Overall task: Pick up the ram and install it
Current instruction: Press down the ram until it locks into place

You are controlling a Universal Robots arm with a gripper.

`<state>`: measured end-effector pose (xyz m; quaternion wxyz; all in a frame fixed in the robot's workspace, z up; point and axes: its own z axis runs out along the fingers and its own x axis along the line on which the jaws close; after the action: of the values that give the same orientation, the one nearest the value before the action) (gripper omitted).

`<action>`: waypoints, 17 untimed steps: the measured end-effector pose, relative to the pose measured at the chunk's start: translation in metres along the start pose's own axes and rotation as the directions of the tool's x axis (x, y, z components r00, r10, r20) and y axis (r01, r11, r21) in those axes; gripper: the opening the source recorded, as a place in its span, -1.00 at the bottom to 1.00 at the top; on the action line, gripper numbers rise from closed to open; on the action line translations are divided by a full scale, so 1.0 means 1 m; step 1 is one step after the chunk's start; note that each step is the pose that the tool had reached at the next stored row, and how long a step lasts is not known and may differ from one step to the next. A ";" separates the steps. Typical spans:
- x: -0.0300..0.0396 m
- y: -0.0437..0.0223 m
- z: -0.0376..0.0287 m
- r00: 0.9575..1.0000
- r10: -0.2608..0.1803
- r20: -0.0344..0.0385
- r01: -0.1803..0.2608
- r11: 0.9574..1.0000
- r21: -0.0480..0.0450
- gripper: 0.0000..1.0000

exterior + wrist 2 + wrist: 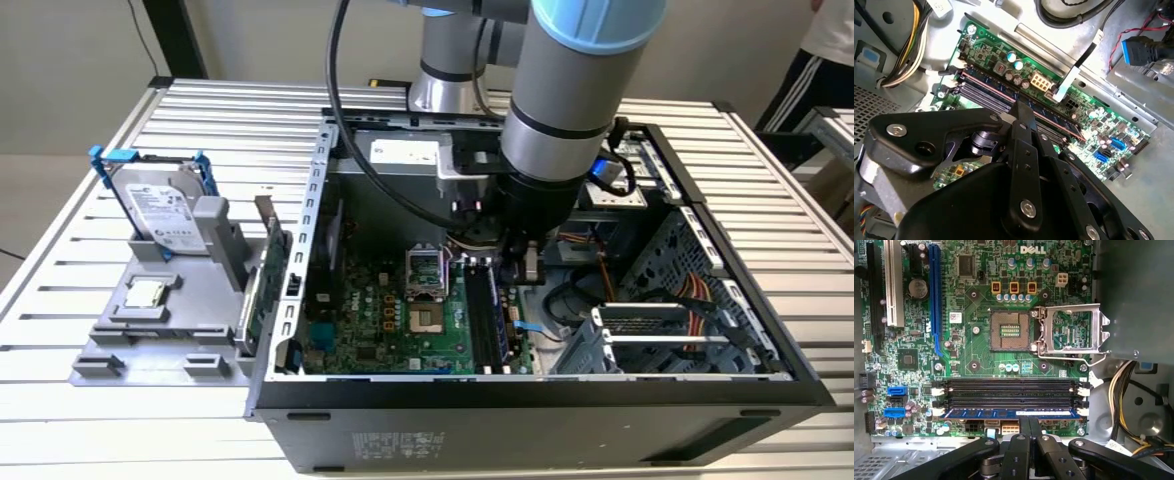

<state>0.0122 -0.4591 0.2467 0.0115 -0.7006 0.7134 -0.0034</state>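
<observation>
The ram [1004,413] is a long dark-blue stick lying in the outermost of the memory slots [1009,388] on the green motherboard [979,355]. In the second wrist view the ram [1056,119] runs along the slot beside the empty ones. My gripper [1029,424] is shut, and its black fingertips rest together on the stick's top edge near its middle. The same gripper [1021,111] shows from above in the second wrist view. In the exterior view the gripper [521,268] reaches down into the open computer case [534,400], over the ram [483,312].
A silver hard drive [167,210] in a blue frame stands in a grey holder at the exterior view's left. A green card [274,268] stands beside the case wall. The CPU socket [1010,330] is open. Cables [1126,385] crowd one side. A person [817,60] stands at the far right.
</observation>
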 end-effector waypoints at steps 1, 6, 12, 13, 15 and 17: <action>0.0000 -0.0011 0.0001 1.000 0.000 0.000 0.000 1.000 0.000 -1.00; -0.0001 -0.0050 0.0002 1.000 0.000 0.000 0.000 1.000 -0.002 -1.00; -0.0001 -0.0050 0.0005 1.000 -0.001 0.000 0.001 1.000 -0.002 -1.00; -0.0001 -0.0050 0.0005 1.000 -0.001 0.000 0.001 1.000 -0.002 -1.00; -0.0001 -0.0050 0.0006 1.000 -0.001 0.000 0.001 1.000 -0.002 -1.00; -0.0001 -0.0050 0.0012 1.000 -0.001 0.000 0.001 1.000 -0.002 -1.00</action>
<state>0.0173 -0.4591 0.2456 0.0107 -0.7011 0.7130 -0.0028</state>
